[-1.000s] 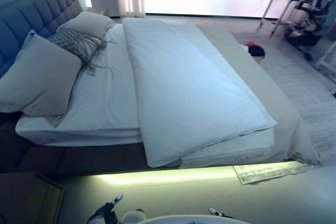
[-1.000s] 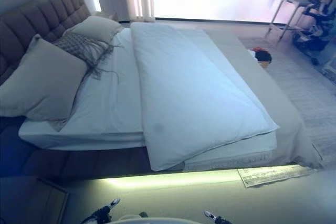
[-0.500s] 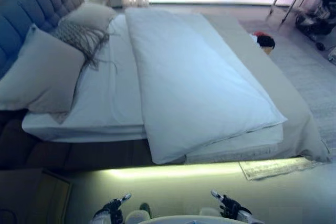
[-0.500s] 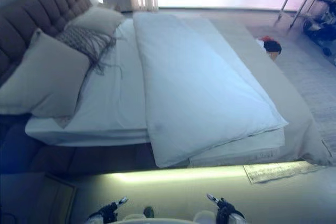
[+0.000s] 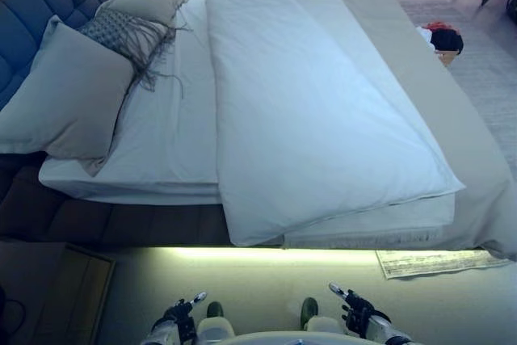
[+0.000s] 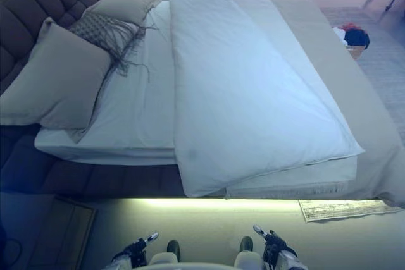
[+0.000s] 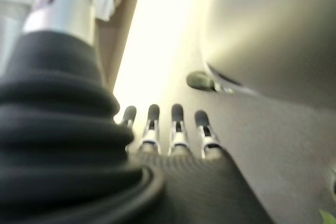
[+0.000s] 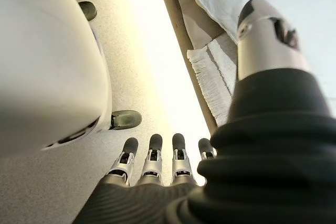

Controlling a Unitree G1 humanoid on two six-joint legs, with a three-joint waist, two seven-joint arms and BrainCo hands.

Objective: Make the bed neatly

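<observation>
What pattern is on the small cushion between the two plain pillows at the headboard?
The small grey fringed cushion has a fine woven crisscross pattern with long dark tassels, clearest in the right eye view.

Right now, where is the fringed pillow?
In the left eye view, the fringed pillow lies at the bed's left end, between two plain pillows by the headboard.

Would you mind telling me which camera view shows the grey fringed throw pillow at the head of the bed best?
The right eye view shows the grey fringed throw pillow best: it lies whole between two plain pillows, fringe trailing over the white sheet. The left eye view shows nearly the same. Neither wrist view shows it; they show only floor and the bed's edge.
</observation>
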